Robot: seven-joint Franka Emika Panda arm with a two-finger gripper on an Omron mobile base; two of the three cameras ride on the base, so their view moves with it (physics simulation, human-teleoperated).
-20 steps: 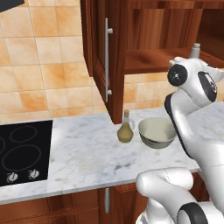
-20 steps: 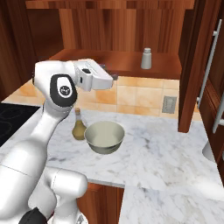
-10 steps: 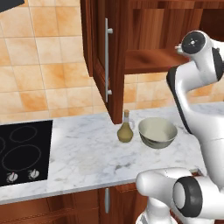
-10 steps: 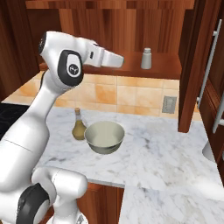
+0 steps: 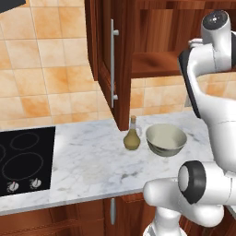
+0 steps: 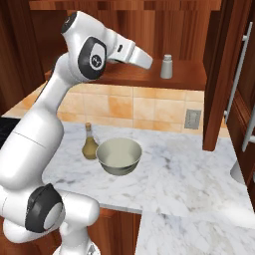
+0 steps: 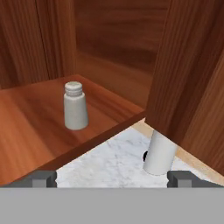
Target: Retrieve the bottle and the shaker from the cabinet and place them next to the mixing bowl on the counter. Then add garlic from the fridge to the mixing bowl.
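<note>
Pincer (image 7: 112, 177) spread wide, I face the shaker (image 7: 75, 106), likely light, rigid, slick; best gripped mid-body.

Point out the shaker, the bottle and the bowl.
shaker (image 7: 75, 109): hand view, middle of its pale body.
bottle (image 5: 132, 140): left base view, on its bulbous yellow body.
bowl (image 6: 118, 160): right base view, on its outer front wall.

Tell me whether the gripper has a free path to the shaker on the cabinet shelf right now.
Probably yes. The shaker stands upright and alone on the open cabinet shelf, the door swung aside. The gripper, jaws open, faces it with bare shelf between them; nothing blocks the way.
</note>
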